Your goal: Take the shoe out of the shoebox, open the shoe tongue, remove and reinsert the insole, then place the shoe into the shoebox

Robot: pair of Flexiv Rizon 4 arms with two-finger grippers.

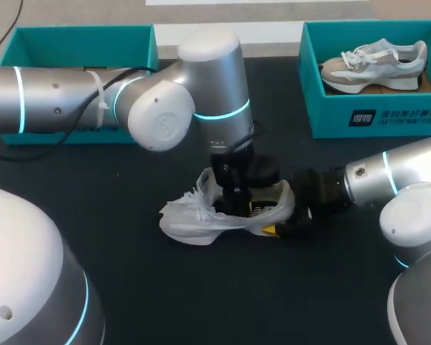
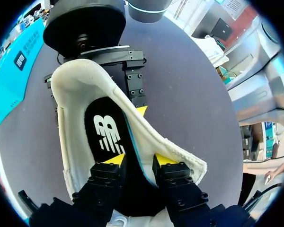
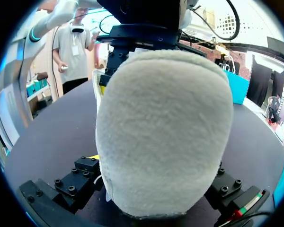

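Note:
A white shoe [image 1: 194, 215] stands on its sole on the black table, toe toward the left. My left gripper [image 1: 233, 200] comes down into its opening. In the left wrist view the left gripper [image 2: 139, 160] has its yellow tips a little apart, just over the black insole [image 2: 106, 135] with a white logo, which lies flat inside the shoe [image 2: 68, 90]. My right gripper [image 1: 276, 215] holds the heel from the right. Its fingers [image 2: 134, 82] press both sides of the heel. In the right wrist view the fuzzy heel [image 3: 163, 127] fills the right gripper [image 3: 156, 182].
At the back right a teal shoebox [image 1: 373, 118] holds a second, grey-white shoe [image 1: 373, 63]. Another teal shoebox [image 1: 79, 32] stands at the back left, partly hidden behind my left arm. Bare black tabletop lies in front of the shoe.

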